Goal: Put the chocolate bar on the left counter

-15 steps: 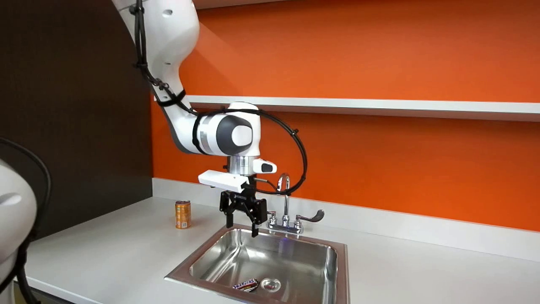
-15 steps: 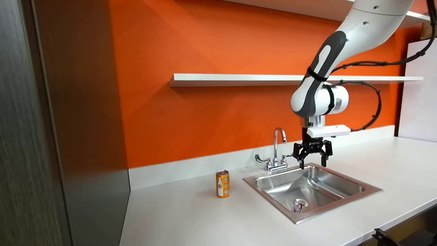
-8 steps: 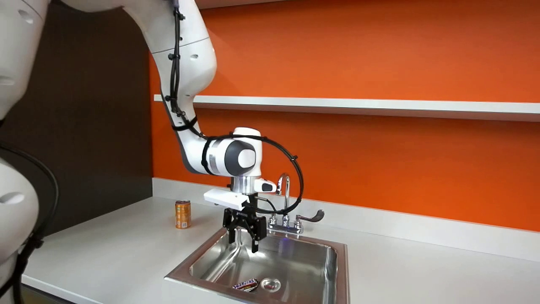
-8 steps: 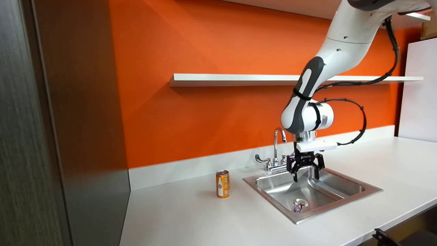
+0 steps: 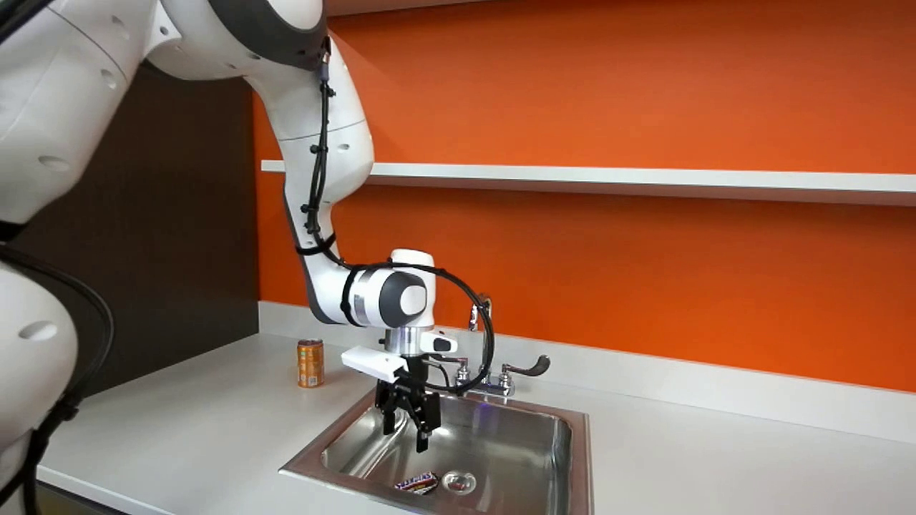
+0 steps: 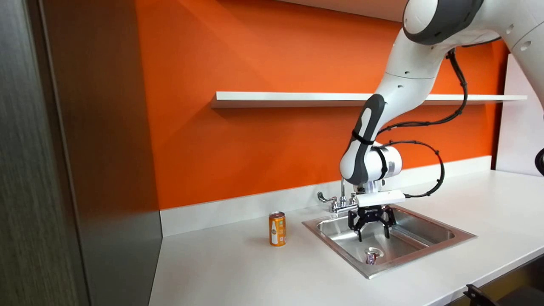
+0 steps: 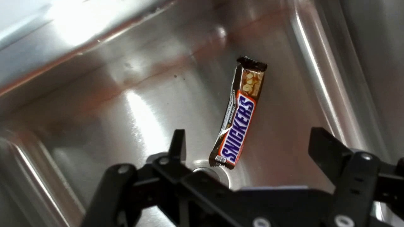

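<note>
The chocolate bar lies flat in the sink basin near the drain, in both exterior views (image 5: 418, 483) (image 6: 371, 258). In the wrist view the bar (image 7: 240, 116) shows a brown wrapper with a white and blue label, lying tilted. My gripper is open and empty above the basin in both exterior views (image 5: 406, 438) (image 6: 373, 237). In the wrist view the fingers (image 7: 247, 138) stand wide apart, with the bar's lower end between them in the picture, apart from both. The left counter, pale grey-white, shows in both exterior views (image 5: 193, 415) (image 6: 229, 263).
The steel sink has a raised rim (image 5: 581, 458) around the basin. A chrome faucet (image 6: 342, 199) with lever handles stands behind it, close to the arm. An orange can (image 5: 310, 363) stands upright on the left counter. A white shelf (image 6: 297, 98) runs along the orange wall.
The arm has come down, bringing my open gripper lower over the basin and, in the second exterior view, a little to the left. The chocolate bar and can have not moved.
</note>
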